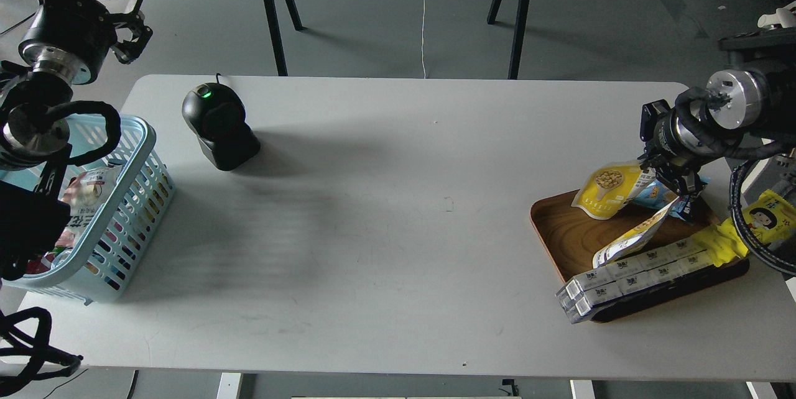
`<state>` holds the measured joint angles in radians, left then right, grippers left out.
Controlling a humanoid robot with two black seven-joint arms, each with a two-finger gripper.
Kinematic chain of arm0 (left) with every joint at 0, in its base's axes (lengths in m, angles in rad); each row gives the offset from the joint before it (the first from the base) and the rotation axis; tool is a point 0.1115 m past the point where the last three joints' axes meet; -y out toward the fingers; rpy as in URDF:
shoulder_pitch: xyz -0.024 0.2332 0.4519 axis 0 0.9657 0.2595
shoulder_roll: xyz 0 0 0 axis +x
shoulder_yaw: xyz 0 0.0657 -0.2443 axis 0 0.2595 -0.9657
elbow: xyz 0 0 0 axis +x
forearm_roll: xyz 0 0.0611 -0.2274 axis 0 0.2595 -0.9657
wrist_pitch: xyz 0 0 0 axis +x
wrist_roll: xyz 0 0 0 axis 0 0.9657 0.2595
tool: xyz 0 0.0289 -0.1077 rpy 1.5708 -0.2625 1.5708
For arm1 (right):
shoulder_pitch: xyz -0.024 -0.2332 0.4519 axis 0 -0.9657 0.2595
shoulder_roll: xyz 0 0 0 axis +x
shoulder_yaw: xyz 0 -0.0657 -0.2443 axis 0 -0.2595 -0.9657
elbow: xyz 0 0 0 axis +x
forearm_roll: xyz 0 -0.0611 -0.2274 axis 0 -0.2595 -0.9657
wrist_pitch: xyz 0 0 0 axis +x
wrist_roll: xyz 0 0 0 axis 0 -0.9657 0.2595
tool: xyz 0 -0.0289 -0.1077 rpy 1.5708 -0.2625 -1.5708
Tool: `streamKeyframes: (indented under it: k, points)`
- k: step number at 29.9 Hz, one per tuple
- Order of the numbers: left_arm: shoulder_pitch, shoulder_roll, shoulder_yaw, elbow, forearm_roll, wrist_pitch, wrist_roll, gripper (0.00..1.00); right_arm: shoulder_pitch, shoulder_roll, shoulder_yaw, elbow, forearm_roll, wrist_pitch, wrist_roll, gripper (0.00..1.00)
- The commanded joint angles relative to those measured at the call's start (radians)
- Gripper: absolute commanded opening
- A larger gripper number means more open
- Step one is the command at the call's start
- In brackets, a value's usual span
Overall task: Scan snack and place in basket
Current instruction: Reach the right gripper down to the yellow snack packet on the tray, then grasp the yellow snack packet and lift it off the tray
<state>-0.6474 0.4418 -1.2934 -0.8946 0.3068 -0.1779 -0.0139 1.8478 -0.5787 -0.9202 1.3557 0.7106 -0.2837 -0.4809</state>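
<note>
Where packets crowd the tray (559,231), right tool (675,184) grips snack (606,191).

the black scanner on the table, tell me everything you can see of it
The scanner is a black, plastic-looking unit with a rounded head on a blocky base. A small green light glows on top of the head, and the face below it looks black. It stands upright on the white table, at the far left, right of the light blue basket and not touching it. A thin cable leaves its back. Neither gripper is near it.
</note>
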Motion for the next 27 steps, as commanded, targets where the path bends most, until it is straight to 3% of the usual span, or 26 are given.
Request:
streamKeyframes:
  k: [1,11,17,27]
  points:
    - [0.000,0.000,0.000,0.003,0.001,0.000,0.000,1.00,0.019,-0.023,0.017,0.026,-0.007,0.000,-0.002,0.00]
    - [0.000,0.000,0.000,0.003,0.000,0.000,0.000,1.00,0.223,-0.038,0.050,0.115,0.012,-0.015,-0.008,0.00]
    - [0.000,0.000,0.000,0.003,0.000,0.002,0.000,1.00,0.277,-0.020,0.171,0.142,0.122,-0.029,-0.008,0.00]
    - [-0.001,-0.002,0.002,0.005,0.002,0.002,0.000,1.00,0.258,0.220,0.311,0.073,0.182,-0.120,0.008,0.00]
